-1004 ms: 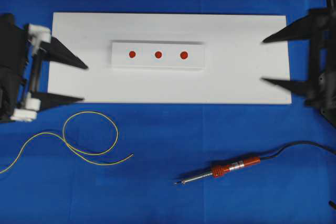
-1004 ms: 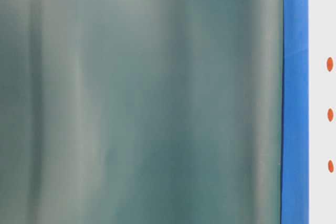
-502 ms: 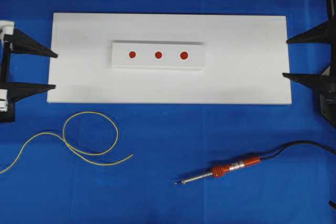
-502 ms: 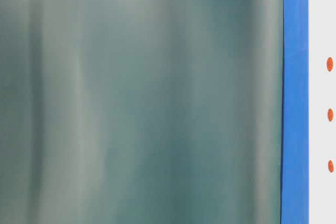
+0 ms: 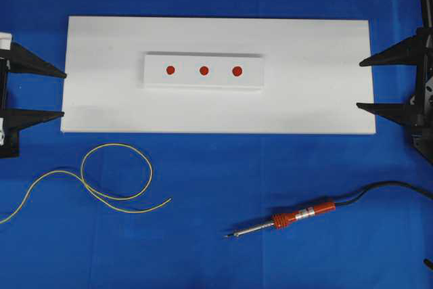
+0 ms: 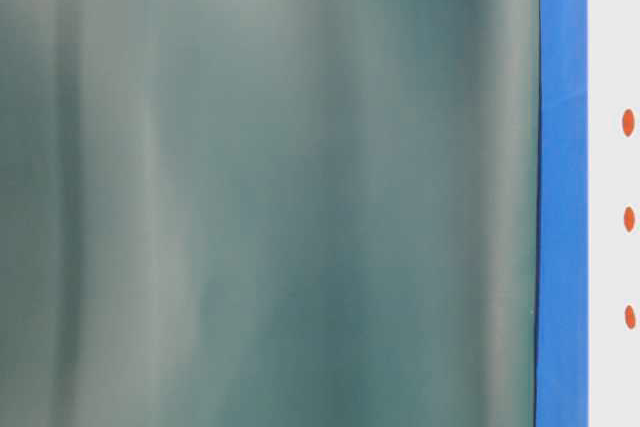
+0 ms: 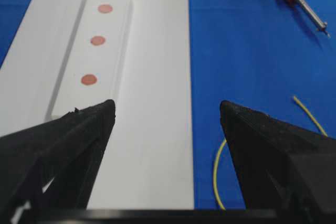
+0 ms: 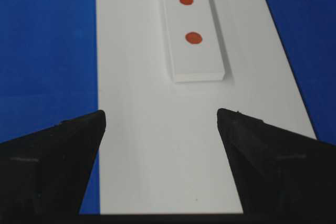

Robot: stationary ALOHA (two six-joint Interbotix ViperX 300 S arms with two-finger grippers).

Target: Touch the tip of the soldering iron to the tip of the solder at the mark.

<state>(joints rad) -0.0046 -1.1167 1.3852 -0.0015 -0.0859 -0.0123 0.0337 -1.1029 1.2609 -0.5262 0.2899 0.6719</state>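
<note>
**Both grippers sitting pulled back at the board's ends, tools lying untouched**

Compared with a second ago, both arms are sitting farther out: the left gripper (image 5: 62,93), which was reaching over the left end of the white board (image 5: 311,99), is now resting with its fingertips just at that edge, and the right gripper (image 5: 360,84) is hanging barely over the right edge. Nothing else on the blue cloth (image 5: 216,187) is showing any shift.

The soldering iron (image 5: 281,221) is lying flat on the cloth below the board, its silver shaft and dark tip pointing left and slightly down, its red-orange handle angling up to the right and trailing a black cord (image 5: 385,187). The solder (image 5: 115,177) is lying as a thin yellow wire curling in one loose loop, its free end pointing right toward the iron.

Both grippers are standing spread wide and gripping nothing. The solder is lying below the left gripper, apart from it; the iron is lying well below and left of the right gripper. Three red marks (image 5: 203,70) are sitting on the raised white strip (image 5: 155,79) between the grippers.
</note>
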